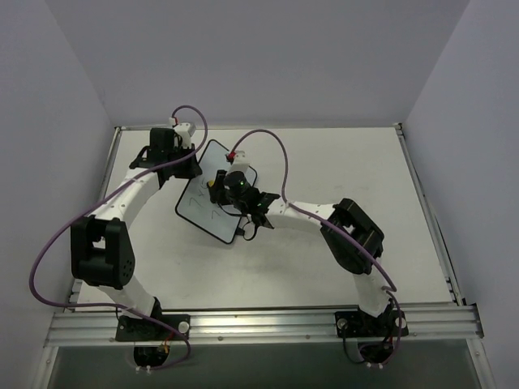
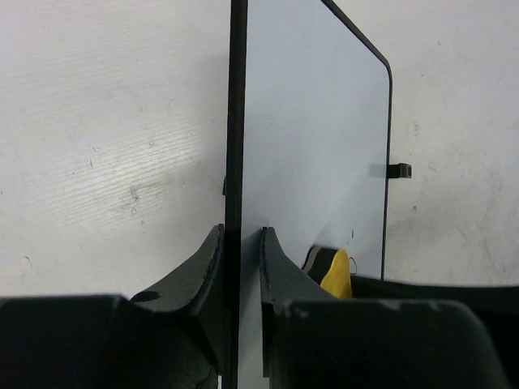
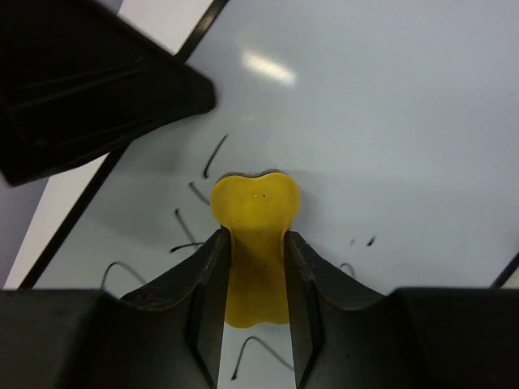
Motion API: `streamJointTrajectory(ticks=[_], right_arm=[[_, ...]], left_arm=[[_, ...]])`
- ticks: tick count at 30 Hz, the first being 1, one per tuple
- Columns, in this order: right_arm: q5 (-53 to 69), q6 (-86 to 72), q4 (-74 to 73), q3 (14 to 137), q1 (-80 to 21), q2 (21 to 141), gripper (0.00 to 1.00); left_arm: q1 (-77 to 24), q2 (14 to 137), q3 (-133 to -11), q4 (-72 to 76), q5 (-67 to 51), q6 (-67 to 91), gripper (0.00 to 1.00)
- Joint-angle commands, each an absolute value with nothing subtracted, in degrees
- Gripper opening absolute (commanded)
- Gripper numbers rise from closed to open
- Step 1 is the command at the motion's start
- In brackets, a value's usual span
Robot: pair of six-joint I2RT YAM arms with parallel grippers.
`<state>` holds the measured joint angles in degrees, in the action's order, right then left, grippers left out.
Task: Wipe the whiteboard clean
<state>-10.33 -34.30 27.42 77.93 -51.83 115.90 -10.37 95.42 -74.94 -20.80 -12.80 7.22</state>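
Observation:
The whiteboard [image 1: 212, 194] is a white board with a thin black frame, lying tilted at mid-table. My left gripper [image 2: 241, 243] is shut on its black edge [image 2: 236, 121] partway along the left side; it shows in the top view [image 1: 185, 162]. My right gripper [image 3: 255, 251] is shut on the yellow eraser [image 3: 255, 215] and presses it on the board face [image 3: 389, 121]; it shows in the top view [image 1: 223, 186]. Dark pen strokes [image 3: 212, 156] remain left of and below the eraser. The eraser also shows in the left wrist view [image 2: 336, 274].
The white table [image 1: 340, 178] stretches to the right of the board, with a metal rail [image 1: 268, 322] along its near edge. A black foot [image 2: 399, 170] sticks out from the board's right side. Purple cables [image 1: 284, 154] loop above both arms.

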Motion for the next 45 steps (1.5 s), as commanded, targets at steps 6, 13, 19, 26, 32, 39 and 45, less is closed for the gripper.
streamJointTrajectory(ticks=[6,13,19,26,32,39,45], right_arm=[[-5.1,-36.5,22.2,74.9,-56.3,116.5,0.09],[-5.6,-38.1,27.4,65.6,-54.1,115.9,0.09],[-6.1,-39.2,30.8,59.0,-51.7,114.1,0.09],[-5.9,-39.1,31.9,56.3,-49.5,113.4,0.09],[-6.3,-39.0,30.2,58.6,-48.3,115.0,0.09],[-5.7,-38.8,29.4,59.7,-45.4,115.9,0.09],[-5.2,-38.1,29.1,60.6,-44.8,116.3,0.09]], left_arm=[[-14.4,95.7,-70.1,-17.7,-10.2,6.2,0.02],[-14.4,94.3,-69.2,-16.1,-8.7,5.8,0.02],[-14.4,93.4,-68.6,-15.4,-8.1,5.5,0.02],[-14.4,93.1,-68.2,-14.9,-7.9,5.3,0.02],[-14.4,92.6,-67.9,-14.8,-7.7,5.3,0.02],[-14.4,92.2,-67.5,-14.6,-7.4,5.2,0.02],[-14.5,92.1,-67.4,-14.5,-7.2,5.1,0.02]])
